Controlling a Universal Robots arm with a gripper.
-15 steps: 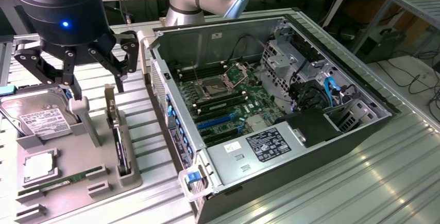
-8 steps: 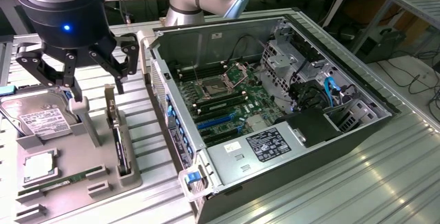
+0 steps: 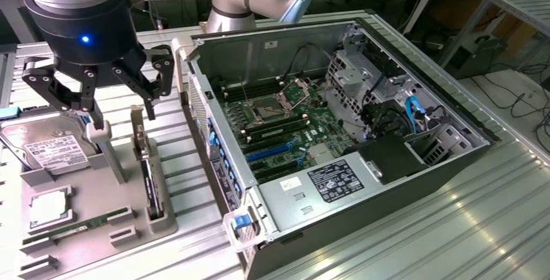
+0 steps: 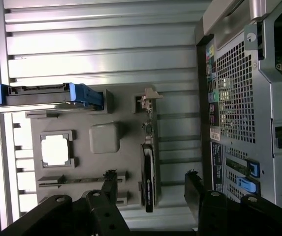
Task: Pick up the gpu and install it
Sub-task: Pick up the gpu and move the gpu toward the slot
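Hovering above the gpu [image 3: 151,183], gripper [image 3: 120,109] spread wide

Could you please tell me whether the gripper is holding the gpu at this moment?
No, the gripper hangs open above the gray tray, while the gpu stands on edge in its slot there.

One open computer tower [image 3: 404,215] sits beside one gray parts tray [image 3: 96,193]. The tray carries one hard drive [image 3: 43,148], one gpu [image 3: 152,186], one processor chip [image 3: 50,206] and one RAM stick [image 3: 79,224].
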